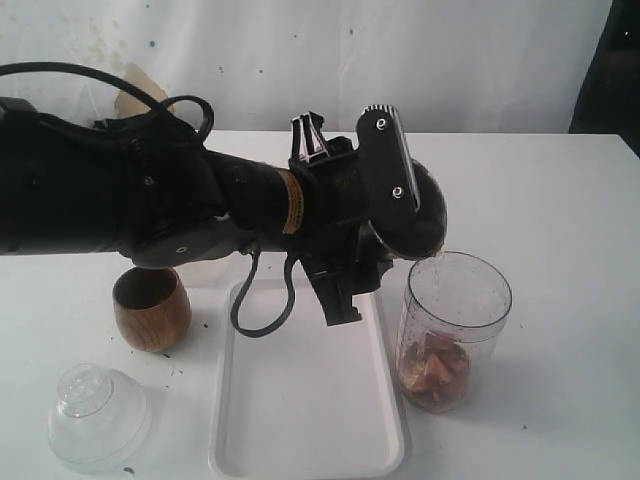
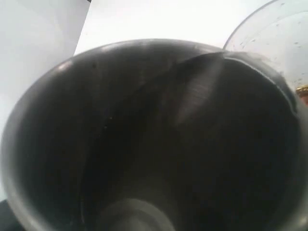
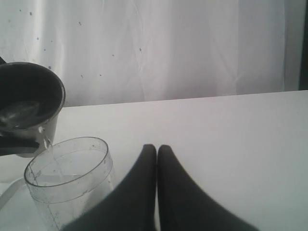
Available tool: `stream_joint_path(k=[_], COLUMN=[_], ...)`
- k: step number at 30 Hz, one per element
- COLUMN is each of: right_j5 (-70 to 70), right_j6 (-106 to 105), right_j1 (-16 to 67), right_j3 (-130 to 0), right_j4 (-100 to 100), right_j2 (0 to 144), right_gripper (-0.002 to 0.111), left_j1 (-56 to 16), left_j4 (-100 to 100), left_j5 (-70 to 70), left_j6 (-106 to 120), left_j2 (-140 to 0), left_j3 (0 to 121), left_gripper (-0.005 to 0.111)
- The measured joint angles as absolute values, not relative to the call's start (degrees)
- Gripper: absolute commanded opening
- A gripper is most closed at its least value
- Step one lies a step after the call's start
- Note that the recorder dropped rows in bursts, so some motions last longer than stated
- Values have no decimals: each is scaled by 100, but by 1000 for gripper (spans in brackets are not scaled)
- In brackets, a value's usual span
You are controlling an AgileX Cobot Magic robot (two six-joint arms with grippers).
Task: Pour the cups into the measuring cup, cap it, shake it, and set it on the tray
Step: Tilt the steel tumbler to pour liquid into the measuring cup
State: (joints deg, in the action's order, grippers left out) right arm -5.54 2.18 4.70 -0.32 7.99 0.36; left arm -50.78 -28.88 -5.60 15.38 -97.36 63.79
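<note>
Nearest: 1 clear domed lid (image 1: 98, 415), 1 white tray (image 1: 305, 400) w/ low rim, on a white table (image 1: 560, 200). Right of tray, 1 clear measuring cup (image 1: 452, 320) stands upright, brown chunks (image 1: 433, 372) at its bottom. 2 cups: wooden cup (image 1: 151, 308) upright left of tray; steel tumbler (image 2: 144, 134) tipped over measuring cup's rim, thin stream (image 3: 47, 143) falling, clamped in left gripper (image 1: 412, 203). Right gripper (image 3: 157, 147): closed tight.

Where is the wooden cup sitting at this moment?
In the exterior view the wooden cup stands upright on the left side of the table, just off the tray's far left corner and beyond the clear domed lid.
</note>
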Motion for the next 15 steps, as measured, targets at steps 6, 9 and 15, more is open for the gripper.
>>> stream_joint_path(k=[6,9,15], right_j5=[-554,-554,-554], right_j6=[218,218,218], right_j1=[470,470,470], right_j3=[-32,-32,-32], right_j4=[799,799,799], right_j2=[36,36,36], right_gripper=[0,0,0], left_j1=[-5078,-5078,-5078], left_j4=[-2985,-3038,-3146], left_j5=[-560,-560,-560], left_j6=[1538,1538,1538], left_j2=[-9736,-9736,-9736], left_j3=[6379,6379,6379], left_gripper=[0,0,0])
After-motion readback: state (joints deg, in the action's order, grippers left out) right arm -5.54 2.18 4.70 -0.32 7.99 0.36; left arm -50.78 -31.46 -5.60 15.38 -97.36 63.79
